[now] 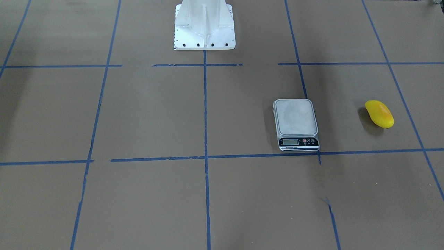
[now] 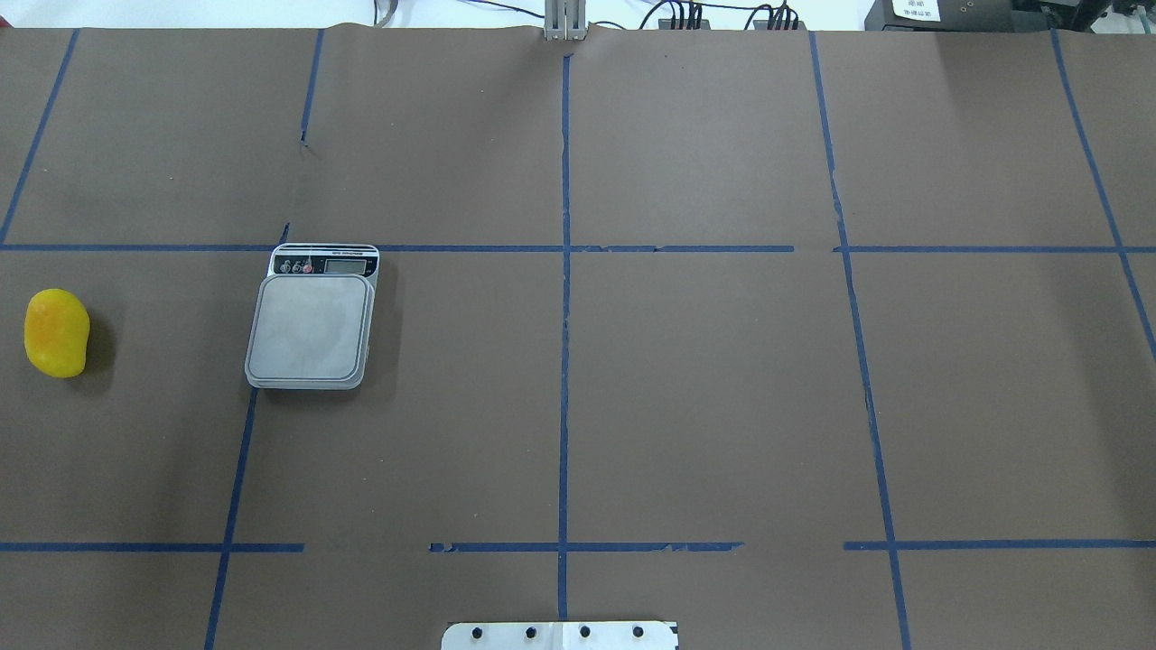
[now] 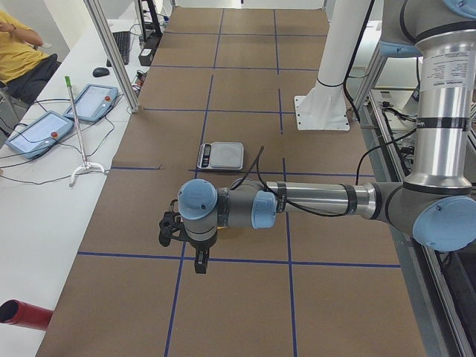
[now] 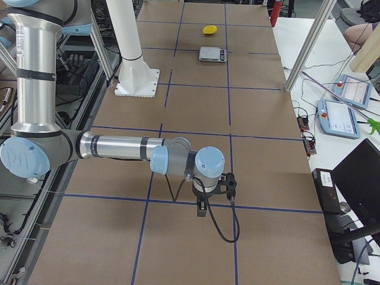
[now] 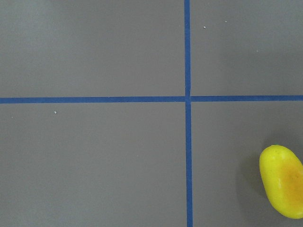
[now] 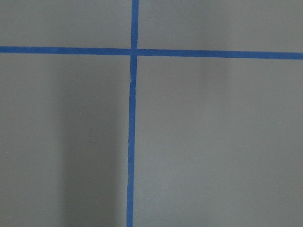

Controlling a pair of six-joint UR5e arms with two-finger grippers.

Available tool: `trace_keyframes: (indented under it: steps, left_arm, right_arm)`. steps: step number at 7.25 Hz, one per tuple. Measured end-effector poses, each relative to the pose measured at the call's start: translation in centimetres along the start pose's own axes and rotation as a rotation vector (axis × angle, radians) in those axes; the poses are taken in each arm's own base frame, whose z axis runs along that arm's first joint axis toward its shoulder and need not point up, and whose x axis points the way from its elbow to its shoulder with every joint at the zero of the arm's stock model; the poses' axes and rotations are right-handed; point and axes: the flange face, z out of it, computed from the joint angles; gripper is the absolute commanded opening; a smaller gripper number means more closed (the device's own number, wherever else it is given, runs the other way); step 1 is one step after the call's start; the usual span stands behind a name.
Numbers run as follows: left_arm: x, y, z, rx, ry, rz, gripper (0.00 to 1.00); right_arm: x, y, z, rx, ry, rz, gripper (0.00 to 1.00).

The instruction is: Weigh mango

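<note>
Flat, rounded-square scale [image 1: 296, 123] sits apart from smooth oblong mango [image 1: 379, 114].

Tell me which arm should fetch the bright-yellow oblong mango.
Left, probably. The bright-yellow oblong mango lies on the robot's far left, beyond the grey kitchen scale, and the left wrist camera has it in frame. The right wrist camera shows only brown paper and blue tape.

Even, bright light; the mango [image 1: 379, 114] casts a soft shadow.
</note>
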Motion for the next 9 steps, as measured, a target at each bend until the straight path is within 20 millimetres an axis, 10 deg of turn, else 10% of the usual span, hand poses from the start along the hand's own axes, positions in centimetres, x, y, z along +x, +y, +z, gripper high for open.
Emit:
trace_keyframes:
  steps: [5, 9]
  left_arm:
    - [1.4, -0.1, 0.4, 0.021, 0.004, 0.024, 1.00]
    - [15.4, -2.3, 9.3, 0.010, 0.089, -0.198, 1.00]
  right_arm:
    - [0.0, 0.0, 0.0, 0.000, 0.000, 0.000, 1.00]
    - [0.0, -0.1, 0.0, 0.001, 0.000, -0.001, 1.00]
